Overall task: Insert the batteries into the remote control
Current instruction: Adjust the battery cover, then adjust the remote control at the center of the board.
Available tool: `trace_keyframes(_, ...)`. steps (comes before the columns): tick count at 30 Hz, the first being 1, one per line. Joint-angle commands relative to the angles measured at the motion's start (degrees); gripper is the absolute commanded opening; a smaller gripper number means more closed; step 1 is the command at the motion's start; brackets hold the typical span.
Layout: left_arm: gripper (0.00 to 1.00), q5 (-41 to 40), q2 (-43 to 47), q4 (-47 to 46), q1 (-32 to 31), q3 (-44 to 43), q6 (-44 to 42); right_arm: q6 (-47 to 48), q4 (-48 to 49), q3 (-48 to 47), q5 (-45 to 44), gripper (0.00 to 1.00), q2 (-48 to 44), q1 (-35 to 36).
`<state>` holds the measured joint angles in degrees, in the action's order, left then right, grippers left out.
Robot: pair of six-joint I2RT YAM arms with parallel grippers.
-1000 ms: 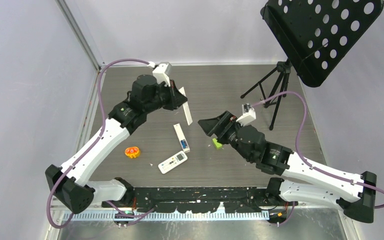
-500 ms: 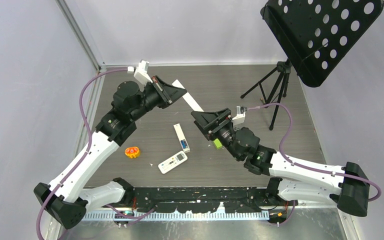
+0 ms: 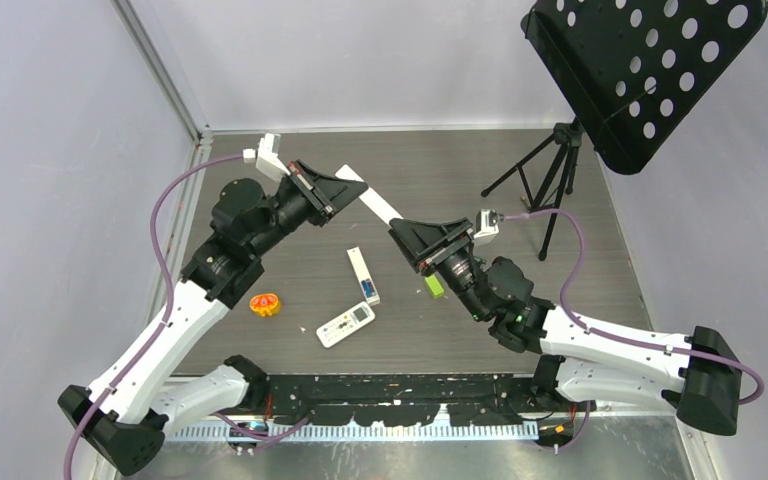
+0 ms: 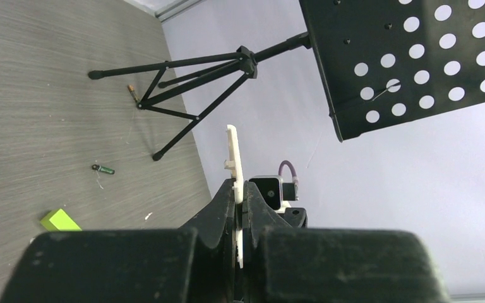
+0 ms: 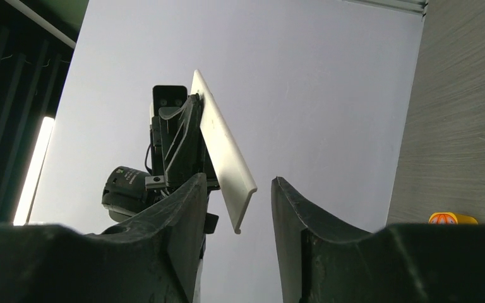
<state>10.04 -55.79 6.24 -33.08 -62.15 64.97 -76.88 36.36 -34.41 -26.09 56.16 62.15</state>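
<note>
My left gripper (image 3: pixel 348 181) is shut on a thin white cover plate (image 3: pixel 378 205) and holds it in the air, its free end pointing right. The left wrist view shows the plate (image 4: pixel 233 154) edge-on, pinched between the jaws (image 4: pixel 240 187). My right gripper (image 3: pixel 401 233) is open, and the plate's free end (image 5: pixel 227 154) sits between its fingers (image 5: pixel 239 181) without touching them. A slim white remote (image 3: pixel 362 273) with a blue spot at its near end and a white remote with buttons (image 3: pixel 346 325) lie on the table. A dark battery (image 4: pixel 103 168) and a brownish one (image 4: pixel 132 92) lie near the tripod.
A bright green block (image 3: pixel 434 288) lies under the right wrist and also shows in the left wrist view (image 4: pixel 60 220). An orange object (image 3: pixel 264 304) lies left of the remotes. A black perforated music stand (image 3: pixel 640 70) on a tripod (image 3: pixel 535 180) stands back right.
My left gripper turned the white plate from pointing down to pointing right. My right gripper moved up and left, so the plate's end now lies between its open jaws.
</note>
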Motion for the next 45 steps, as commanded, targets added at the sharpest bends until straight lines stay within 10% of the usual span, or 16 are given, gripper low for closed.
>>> trace_keyframes(1,0.0,0.07,1.93,-2.68,0.21,1.03,1.46,-0.37,1.82,-1.57,-1.85,0.46,-1.57,-0.01)
trace_keyframes(6,0.0,0.76,2.5,-3.03,0.25,2.24,2.31,-0.46,1.63,-2.12,-0.58,0.37,-1.22,-0.8)
trace_keyframes(11,0.03,0.75,2.68,-0.79,0.27,2.52,0.65,-0.24,-0.53,-3.63,1.35,0.01,-0.48,-1.72)
trace_keyframes(17,0.7,-8.16,3.23,16.03,0.3,5.07,-12.9,3.84,-16.3,-3.82,-4.16,0.0,-4.71,-1.79)
trace_keyframes(22,0.94,-20.26,2.84,28.01,1.0,12.49,-19.67,6.12,-35.12,-5.23,-10.29,0.0,-8.1,-1.77)
trace_keyframes(25,0.88,-22.52,1.79,29.98,1.09,16.34,-19.88,6.17,-48.18,-8.97,-13.81,0.0,-6.98,-1.78)
trace_keyframes(28,0.63,-21.09,-2.05,29.93,1.02,18.96,-19.49,5.86,-64.89,-18.15,-17.33,0.0,-2.08,-1.77)
trace_keyframes(33,0.33,-17.99,-11.65,27.15,1.0,19.09,-21.31,9.34,-66.37,-20.61,-16.91,0.0,1.62,-1.77)
trace_keyframes(45,0.3,-4.22,-32.87,19.64,1.01,8.83,-27.32,10.94,-64.47,-18.3,-9.56,0.0,5.14,-5.59)
